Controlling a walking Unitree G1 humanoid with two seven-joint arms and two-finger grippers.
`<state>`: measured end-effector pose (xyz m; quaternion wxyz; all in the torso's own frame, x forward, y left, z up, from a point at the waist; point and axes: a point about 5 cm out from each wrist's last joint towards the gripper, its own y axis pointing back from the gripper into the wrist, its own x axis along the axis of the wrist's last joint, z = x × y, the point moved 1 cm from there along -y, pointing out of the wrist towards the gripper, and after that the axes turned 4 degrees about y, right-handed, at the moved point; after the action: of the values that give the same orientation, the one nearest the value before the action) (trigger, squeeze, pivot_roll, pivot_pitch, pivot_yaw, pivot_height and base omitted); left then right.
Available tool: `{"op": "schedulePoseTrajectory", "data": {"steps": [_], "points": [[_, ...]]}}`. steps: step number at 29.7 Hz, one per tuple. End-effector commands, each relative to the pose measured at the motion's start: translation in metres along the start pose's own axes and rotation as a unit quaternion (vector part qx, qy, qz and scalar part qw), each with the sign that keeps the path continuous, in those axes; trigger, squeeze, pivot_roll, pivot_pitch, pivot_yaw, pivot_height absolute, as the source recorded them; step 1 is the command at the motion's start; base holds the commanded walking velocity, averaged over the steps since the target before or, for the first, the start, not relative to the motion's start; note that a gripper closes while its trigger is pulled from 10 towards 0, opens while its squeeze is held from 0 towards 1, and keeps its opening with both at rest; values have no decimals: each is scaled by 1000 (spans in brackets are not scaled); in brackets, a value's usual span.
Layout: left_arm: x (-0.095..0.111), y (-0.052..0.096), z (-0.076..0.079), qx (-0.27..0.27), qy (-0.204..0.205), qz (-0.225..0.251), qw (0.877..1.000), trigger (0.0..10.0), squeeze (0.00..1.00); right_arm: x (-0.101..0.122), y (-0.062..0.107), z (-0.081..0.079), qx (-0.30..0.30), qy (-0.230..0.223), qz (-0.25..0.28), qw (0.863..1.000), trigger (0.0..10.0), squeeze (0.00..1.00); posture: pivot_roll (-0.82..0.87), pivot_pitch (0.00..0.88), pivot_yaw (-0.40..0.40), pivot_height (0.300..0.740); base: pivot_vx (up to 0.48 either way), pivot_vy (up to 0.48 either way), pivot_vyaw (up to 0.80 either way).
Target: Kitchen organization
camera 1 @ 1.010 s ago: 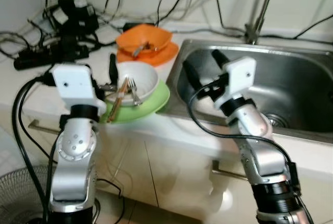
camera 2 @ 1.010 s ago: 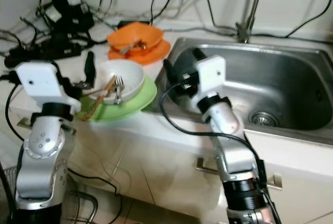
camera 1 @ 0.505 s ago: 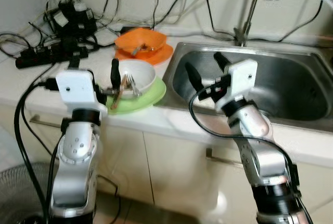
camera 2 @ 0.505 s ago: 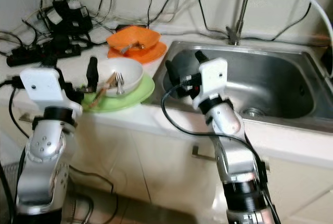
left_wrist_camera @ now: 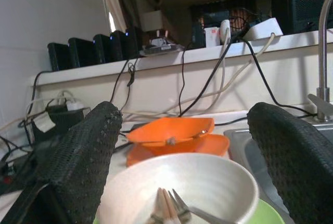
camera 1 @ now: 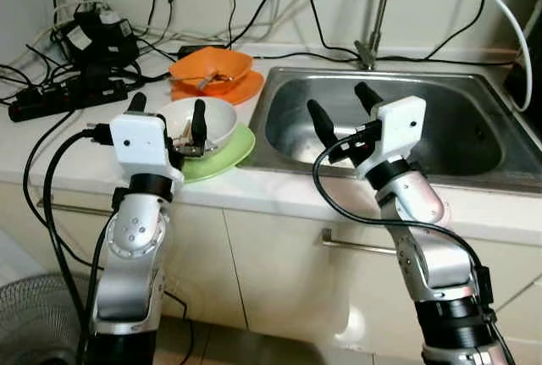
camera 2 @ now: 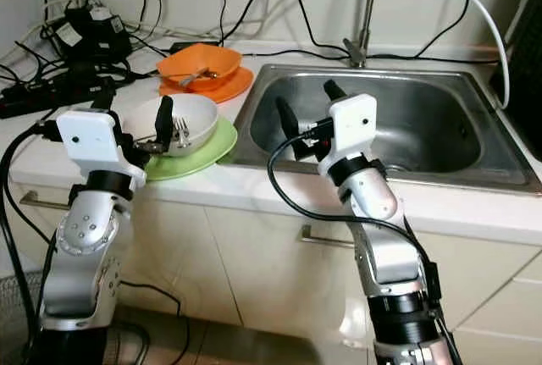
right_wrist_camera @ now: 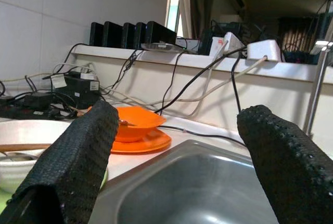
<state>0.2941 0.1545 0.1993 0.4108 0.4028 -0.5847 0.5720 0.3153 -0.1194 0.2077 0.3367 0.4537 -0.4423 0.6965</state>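
A white bowl (camera 1: 218, 118) holding a fork (left_wrist_camera: 183, 208) and chopsticks rests on a green plate (camera 1: 232, 150) near the counter's front edge. Behind it, an orange bowl (camera 1: 212, 66) sits on an orange plate (camera 1: 244, 90). My left gripper (camera 1: 168, 104) is open, level with the white bowl's near-left side, one finger by its rim and nothing held. My right gripper (camera 1: 337, 98) is open and empty over the front left part of the steel sink (camera 1: 474, 141).
Power strips and tangled cables (camera 1: 63, 94) crowd the counter's back left. A faucet (camera 1: 377, 9) with a white hose (camera 1: 508, 9) stands behind the sink. Below are cabinet doors with a bar handle (camera 1: 364, 247), and a floor fan (camera 1: 30, 323) at lower left.
The whole view has shifted: the counter now sits farther and more to the left, so the camera has drawn back. Both grippers stay open, the left by the white bowl, the right over the sink.
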Motion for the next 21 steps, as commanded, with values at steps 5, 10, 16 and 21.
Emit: {"op": "schedulePoseTrajectory", "data": {"steps": [5, 10, 16, 21], "points": [[0, 0, 3, -4, 4, 6, 1000, 10000, 0, 5, -2, 4, 4, 8, 4, 1000, 10000, 0, -141, 0, 53, 740, 0, 0, 0], [1, 0, -1, 2, 0, 10, 1000, 10000, 0, 4, -2, 1, 9, 7, 3, 1000, 10000, 0, -137, 0, 48, 740, 0, 0, 0], [2, 0, -7, 22, -5, 14, 1000, 10000, 0, 3, -1, -1, 13, 6, -1, 1000, 10000, 0, -135, 0, 48, 740, 0, 0, 0], [8, 2, -9, 39, -12, 26, 999, 10000, 0, 2, 0, -2, 15, 6, -4, 1000, 10000, 0, -127, 0, 43, 740, 0, 0, 0]]}}
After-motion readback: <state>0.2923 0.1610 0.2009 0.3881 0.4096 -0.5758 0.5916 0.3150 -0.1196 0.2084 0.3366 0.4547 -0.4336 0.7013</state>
